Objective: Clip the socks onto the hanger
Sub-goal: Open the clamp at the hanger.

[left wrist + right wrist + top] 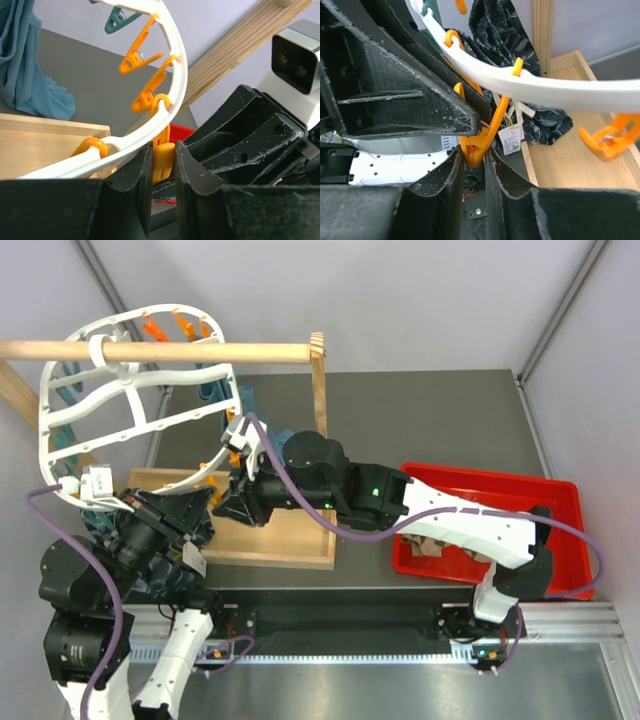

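The white oval hanger [150, 425] hangs from the wooden rod at the upper left, its lower rim reaching down to both grippers. My left gripper [210, 502] is shut on an orange peg [163, 160] just under the rim [175, 60]. My right gripper [232, 502] meets it from the right and is shut on the lower end of an orange peg [476, 147] under the rim [560, 92]. I cannot tell whether it is the same peg. Argyle socks [428, 546] lie in the red tray, mostly hidden by the right arm. No sock shows in either gripper.
The wooden rod [200, 350] and its post [318, 380] stand behind the grippers. A shallow wooden tray [290, 540] lies below them, and a dark patterned cloth with a tag [545, 125] hangs at its left end. A blue cloth [30, 75] hangs nearby. The red tray [560, 490] is at the right.
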